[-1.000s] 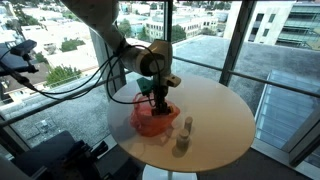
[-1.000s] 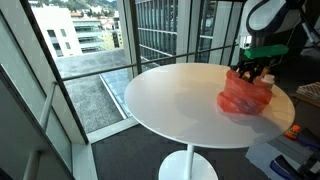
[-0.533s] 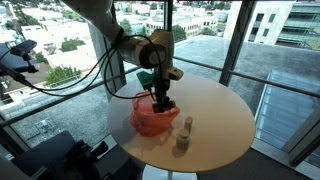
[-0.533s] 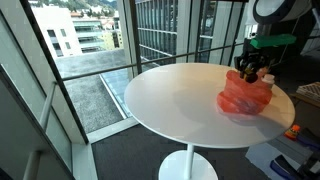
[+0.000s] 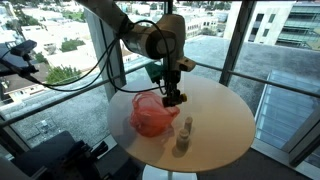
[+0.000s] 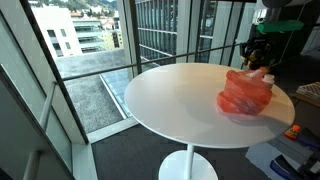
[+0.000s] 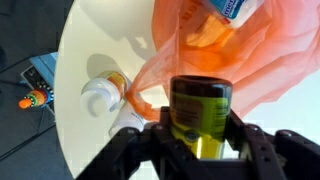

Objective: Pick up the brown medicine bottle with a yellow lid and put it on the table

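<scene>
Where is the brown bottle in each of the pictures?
In an exterior view: the brown bottle is in the middle, held in the end effector above the table, just right of the orange bag.
In an exterior view: far right, inside the end effector above the orange bag; too small to see clearly.
Wrist view: bottom middle, brown bottle between the fingers.
Shared landmark: the orange bag.

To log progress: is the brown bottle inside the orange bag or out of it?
Out. The end effector holds the brown bottle above the orange bag, not inside it; it is not yet on the table.
</scene>
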`<state>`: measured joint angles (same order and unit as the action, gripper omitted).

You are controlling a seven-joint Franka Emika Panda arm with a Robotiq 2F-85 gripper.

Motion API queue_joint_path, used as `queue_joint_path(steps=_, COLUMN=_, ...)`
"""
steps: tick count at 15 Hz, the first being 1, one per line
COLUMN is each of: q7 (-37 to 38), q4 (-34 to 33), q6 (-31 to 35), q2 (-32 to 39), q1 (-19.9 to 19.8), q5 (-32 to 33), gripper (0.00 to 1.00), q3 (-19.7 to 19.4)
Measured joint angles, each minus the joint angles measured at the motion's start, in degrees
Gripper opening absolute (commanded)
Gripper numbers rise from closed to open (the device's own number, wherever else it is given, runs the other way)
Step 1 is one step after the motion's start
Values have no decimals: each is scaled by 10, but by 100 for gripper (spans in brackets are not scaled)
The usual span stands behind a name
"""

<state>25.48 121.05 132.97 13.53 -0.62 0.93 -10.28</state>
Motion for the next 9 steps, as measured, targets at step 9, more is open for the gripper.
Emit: queue_joint_path(steps=9, q7=1, q4=-48, q6=-7, q2=17, q1=-35, q5=17, gripper=28, q3=-20)
